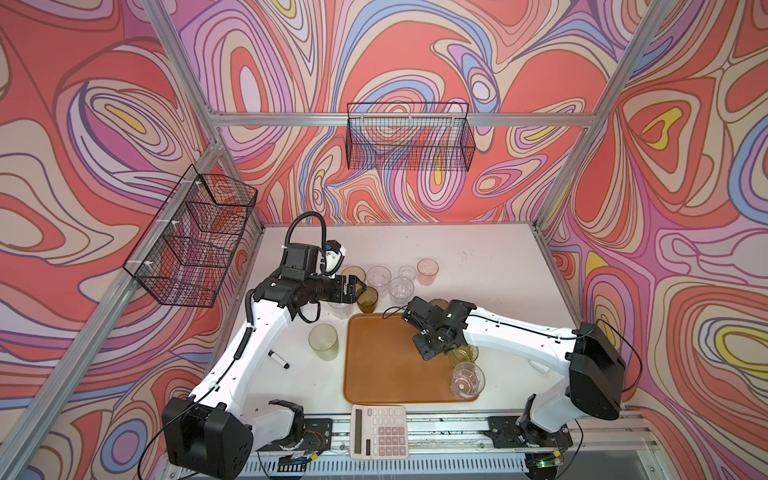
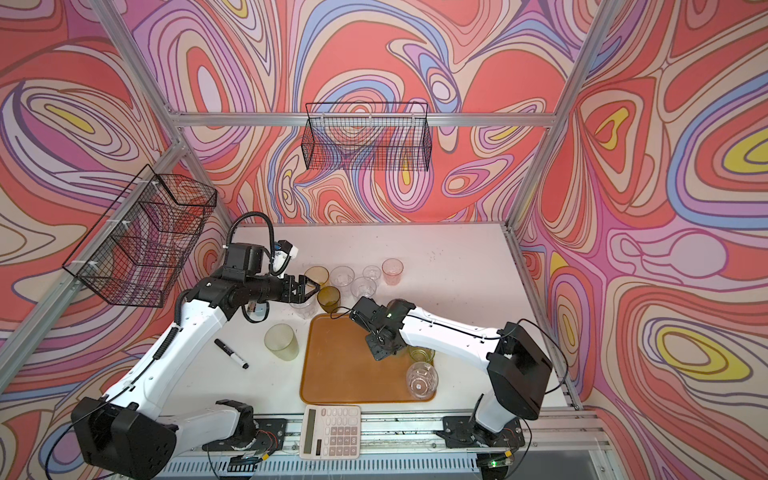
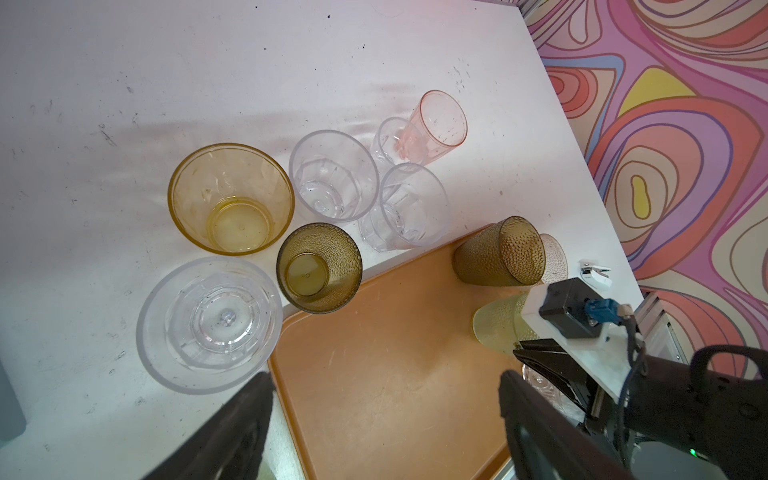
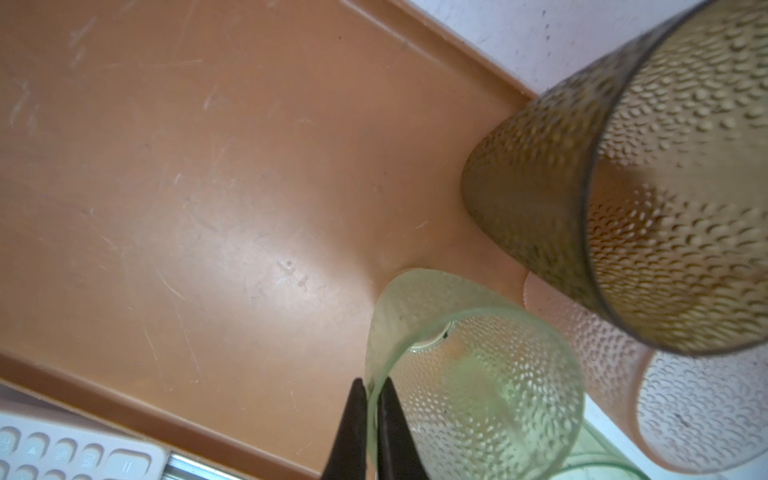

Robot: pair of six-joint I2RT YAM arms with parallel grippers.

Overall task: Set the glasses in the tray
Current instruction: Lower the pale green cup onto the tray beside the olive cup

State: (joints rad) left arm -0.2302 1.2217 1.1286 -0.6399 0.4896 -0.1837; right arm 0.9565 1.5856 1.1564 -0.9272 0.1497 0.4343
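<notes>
The orange-brown tray lies mid-table. My right gripper is shut on the rim of a pale green dimpled glass at the tray's right edge, one finger inside and one outside. An olive-brown glass and a pink dimpled glass stand beside it. A clear faceted glass sits in the tray's front right. My left gripper hangs open and empty above the tray's far left corner. Behind the tray stand an amber glass, an olive glass, a pink glass and several clear glasses.
A pale yellow-green glass and a black marker lie on the table left of the tray. A white calculator sits at the front edge. Wire baskets hang on the back and left walls.
</notes>
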